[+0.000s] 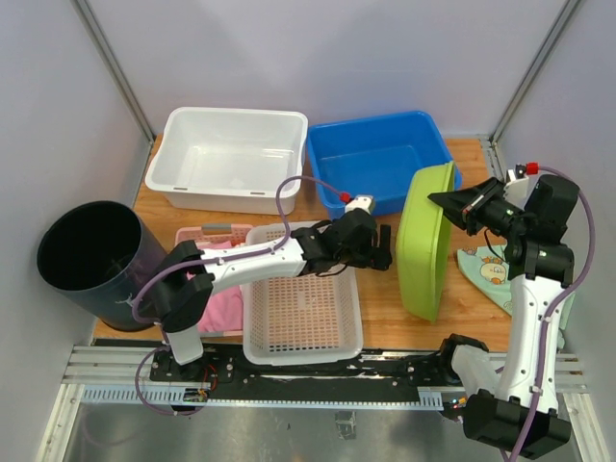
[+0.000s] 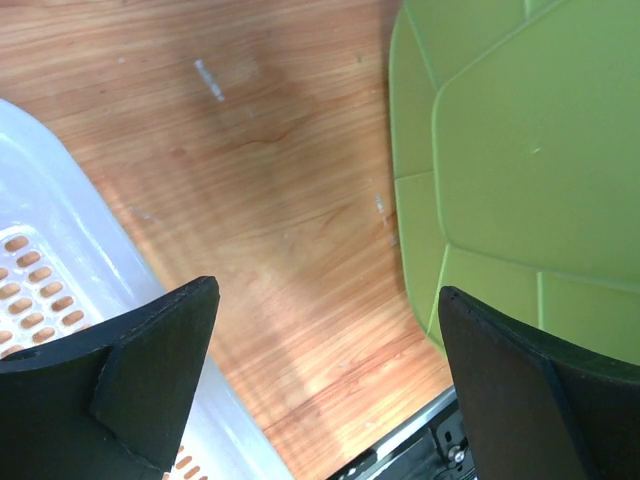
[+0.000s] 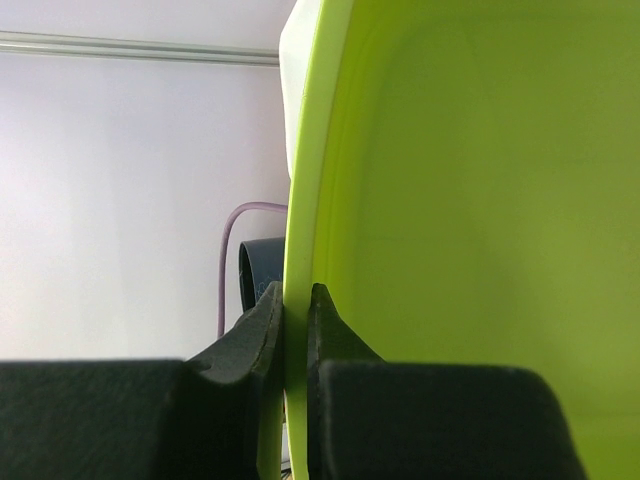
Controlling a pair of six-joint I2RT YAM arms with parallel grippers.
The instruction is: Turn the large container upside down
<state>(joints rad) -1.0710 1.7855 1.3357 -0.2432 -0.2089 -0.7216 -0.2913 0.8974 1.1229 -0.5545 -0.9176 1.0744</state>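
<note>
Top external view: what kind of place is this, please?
Probably a robot lab test cell: a wooden table enclosed by white panels, left arm and right arm on a metal rail, and plastic tubs like the green container.

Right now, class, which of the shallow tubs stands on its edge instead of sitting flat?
The lime-green basin, up on its side, its rim pinched by the right tool. The white tub, blue tub and white basket sit flat, openings up.
</note>
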